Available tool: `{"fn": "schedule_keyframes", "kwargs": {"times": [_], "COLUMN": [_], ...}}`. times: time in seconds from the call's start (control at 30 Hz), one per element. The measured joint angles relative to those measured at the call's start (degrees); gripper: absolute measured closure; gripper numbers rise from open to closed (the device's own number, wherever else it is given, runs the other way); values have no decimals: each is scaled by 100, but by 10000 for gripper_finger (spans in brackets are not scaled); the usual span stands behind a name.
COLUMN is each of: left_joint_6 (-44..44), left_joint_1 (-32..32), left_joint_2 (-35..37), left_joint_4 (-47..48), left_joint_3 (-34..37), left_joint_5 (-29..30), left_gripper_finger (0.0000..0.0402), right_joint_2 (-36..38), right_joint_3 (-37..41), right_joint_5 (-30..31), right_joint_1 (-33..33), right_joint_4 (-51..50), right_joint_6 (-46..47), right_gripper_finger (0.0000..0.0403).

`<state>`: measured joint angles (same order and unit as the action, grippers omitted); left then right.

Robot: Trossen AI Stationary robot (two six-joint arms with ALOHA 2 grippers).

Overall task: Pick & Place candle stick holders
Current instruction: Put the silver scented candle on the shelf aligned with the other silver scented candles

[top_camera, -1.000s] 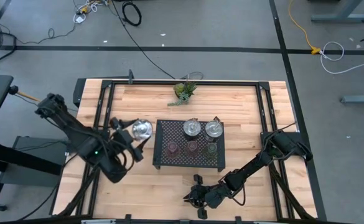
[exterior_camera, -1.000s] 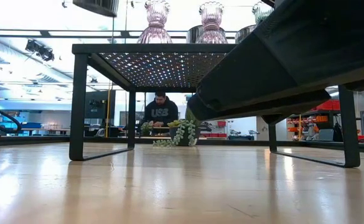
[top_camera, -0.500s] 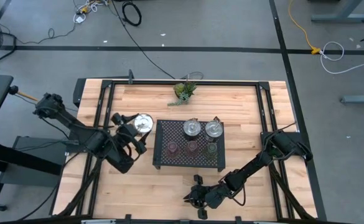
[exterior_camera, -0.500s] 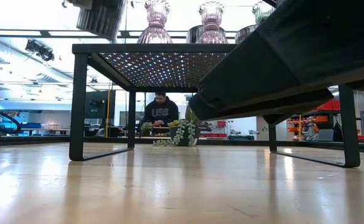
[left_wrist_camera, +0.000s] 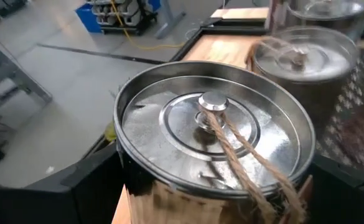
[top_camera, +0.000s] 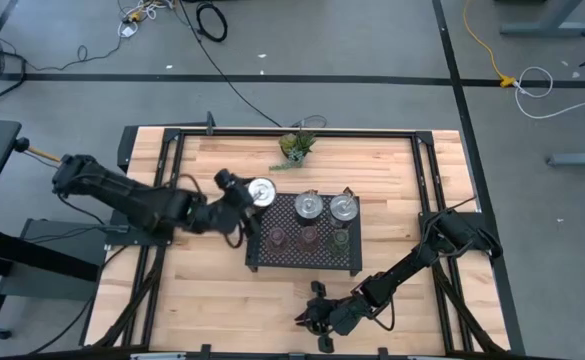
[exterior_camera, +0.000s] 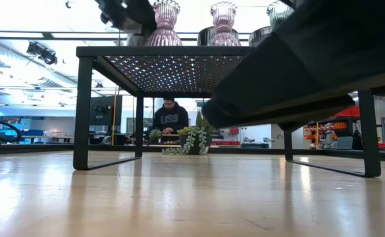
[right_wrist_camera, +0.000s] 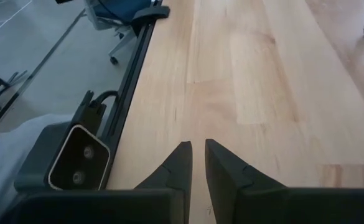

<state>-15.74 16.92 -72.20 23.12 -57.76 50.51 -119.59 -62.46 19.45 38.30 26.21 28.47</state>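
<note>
Five holders (top_camera: pixel 310 222) on rack (top_camera: pixel 262 262)

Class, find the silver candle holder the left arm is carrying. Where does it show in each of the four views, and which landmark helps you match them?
High view: silver candle holder at the black rack's back-left corner, in the left gripper.
Low view: not clearly visible; only the arm above the rack.
Left wrist view: fills the centre, twine across it.
Right wrist view: not in it.
Shared landmark: the black rack.

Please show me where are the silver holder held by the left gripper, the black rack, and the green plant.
Silver holder (left_wrist_camera: pixel 213 124): left wrist view, on its lid.
Black rack (top_camera: pixel 317 257): high view, on bare mesh at its front.
Green plant (top_camera: pixel 296 146): high view, on its leaves.
</note>
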Motion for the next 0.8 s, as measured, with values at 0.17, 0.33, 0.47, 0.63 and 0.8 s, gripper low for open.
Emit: {"fn": "schedule_keyframes", "kwargs": {"times": [0.17,0.33,0.47,0.63,0.8], "left_joint_6": [321,426,592,773,753], "left_joint_1": [-428,-656,-687,-679,-790], "left_joint_2": [0,-2,-2,-2,-59], "left_joint_4": [-350,-388,-688,-874,-851], "left_joint_3": [18,18,18,18,15], "left_joint_5": [-815,-1441,-1720,-1841,-1979], "left_gripper_finger": [36,36,36,36,36], "right_joint_2": [0,0,0,0,0], "right_joint_3": [0,0,0,0,0], "right_joint_5": [-95,-96,-45,-42,-45], "right_joint_1": [9,35,38,42,45], "right_joint_4": [-53,-56,-52,-52,-52], "right_joint_6": [-1,37,48,63,80], "right_gripper_finger": [356,356,356,356,356]}}
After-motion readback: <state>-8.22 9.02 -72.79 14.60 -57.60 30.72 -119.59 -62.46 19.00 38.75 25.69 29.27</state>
